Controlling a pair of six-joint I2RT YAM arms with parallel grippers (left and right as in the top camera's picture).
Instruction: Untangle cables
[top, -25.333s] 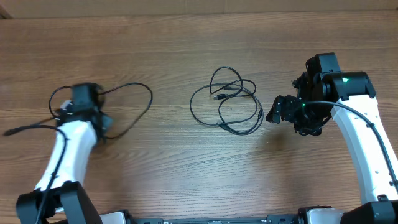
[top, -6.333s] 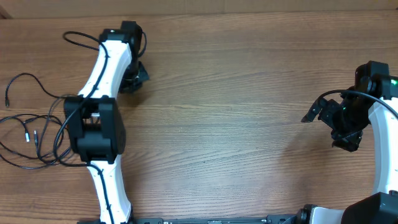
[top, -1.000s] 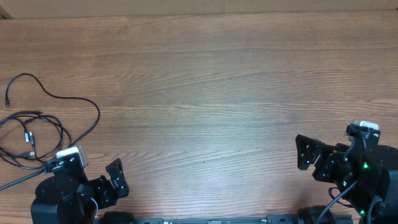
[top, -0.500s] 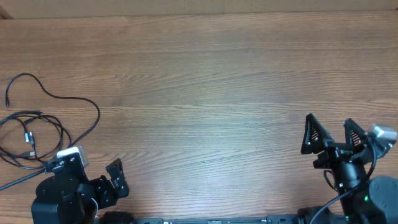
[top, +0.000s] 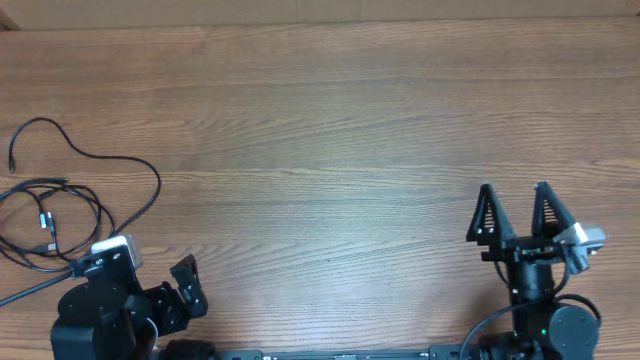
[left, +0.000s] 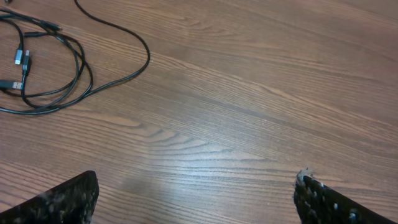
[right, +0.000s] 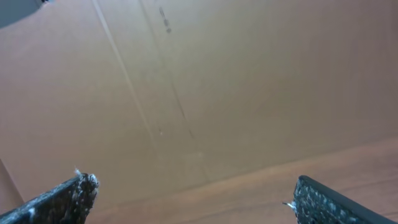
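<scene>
The cables lie apart from both grippers at the table's far left edge. A long thin black cord (top: 158, 187) curves round a loose coil with small plug ends (top: 44, 220). In the left wrist view the same cables (left: 82, 62) sit at the upper left, well ahead of the fingers. My left gripper (top: 180, 296) is drawn back at the near left edge, open and empty (left: 196, 200). My right gripper (top: 515, 213) stands at the near right, pointing toward the far side of the table, open with nothing between its fingers (right: 196, 200).
A brown cardboard wall (right: 199, 81) runs along the far edge of the wooden table (top: 330, 150). The left arm's own thicker wire (top: 30, 290) trails off the left edge near the coil.
The right gripper has swung from pointing left to pointing straight toward the far side, shifting a little right. The left arm has risen and its gripper has opened, and the cables have moved from the middle of the table to its left edge.
</scene>
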